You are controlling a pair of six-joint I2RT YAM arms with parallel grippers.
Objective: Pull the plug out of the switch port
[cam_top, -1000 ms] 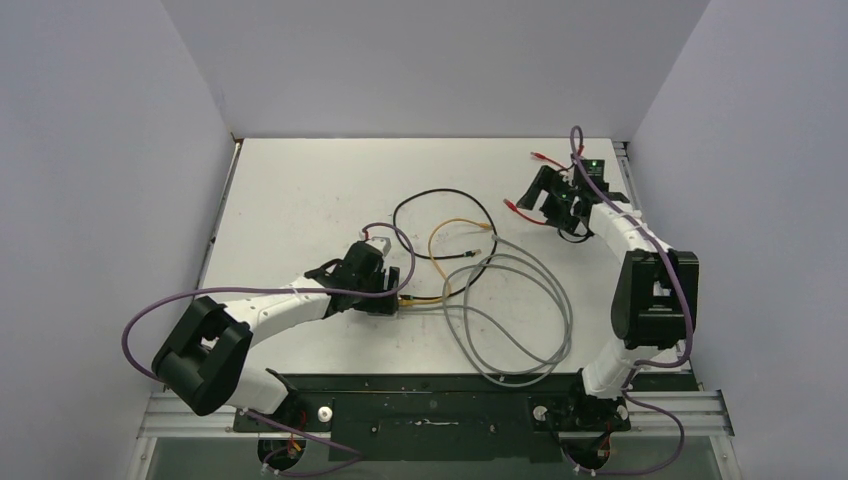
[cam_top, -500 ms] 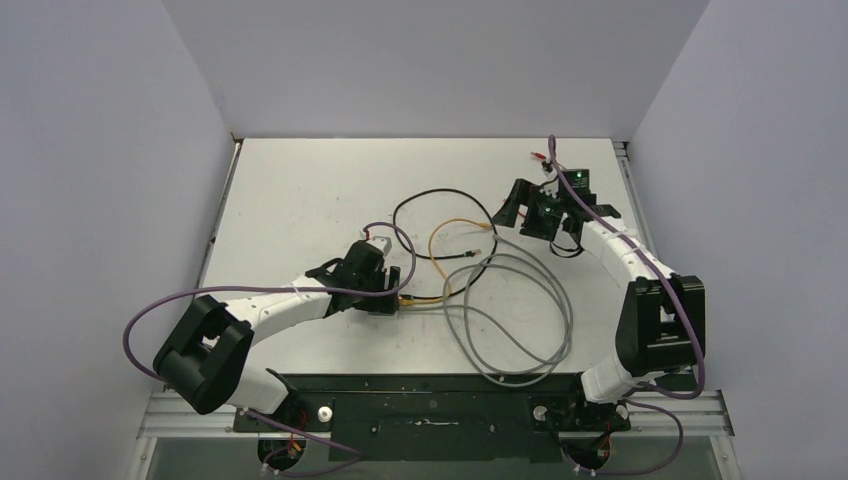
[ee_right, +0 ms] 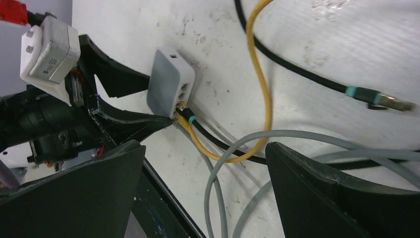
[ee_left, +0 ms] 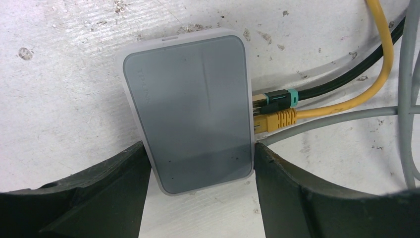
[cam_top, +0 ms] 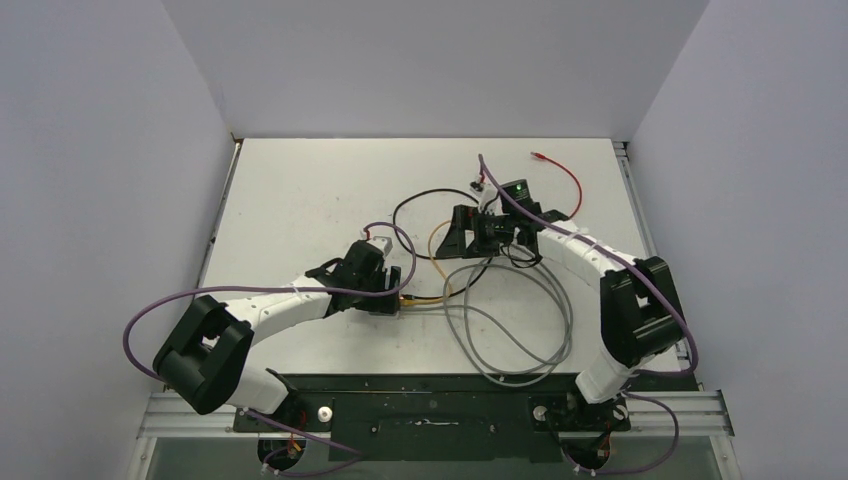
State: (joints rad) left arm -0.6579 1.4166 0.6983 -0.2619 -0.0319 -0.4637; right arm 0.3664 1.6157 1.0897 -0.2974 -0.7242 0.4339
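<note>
The switch [ee_left: 190, 109], a flat pale grey box, lies on the table with my left gripper [ee_left: 199, 151] shut on its two long sides. Three cables enter its right edge: a black plug with a teal band [ee_left: 277, 99], a yellow plug [ee_left: 277, 119] and a grey cable [ee_left: 337, 119] whose plug is hidden by my finger. The right wrist view shows the switch [ee_right: 168, 89] and those plugs [ee_right: 188, 121] from the port side. My right gripper [cam_top: 452, 234] hangs open over the cables, to the right of and behind the switch, with nothing between its fingers [ee_right: 307, 178].
Grey cable loops [cam_top: 520, 320] spread toward the front right. The black cable's loose end [ee_right: 381, 100], teal band and gold tip, lies on the table. A red cable [cam_top: 565, 170] lies at the back right. The dark base rail [cam_top: 430, 395] runs along the near edge.
My right arm has swung from the back right corner leftward to the middle, over the cables. The red cable stays behind at the back. My left gripper and the switch have not moved.
</note>
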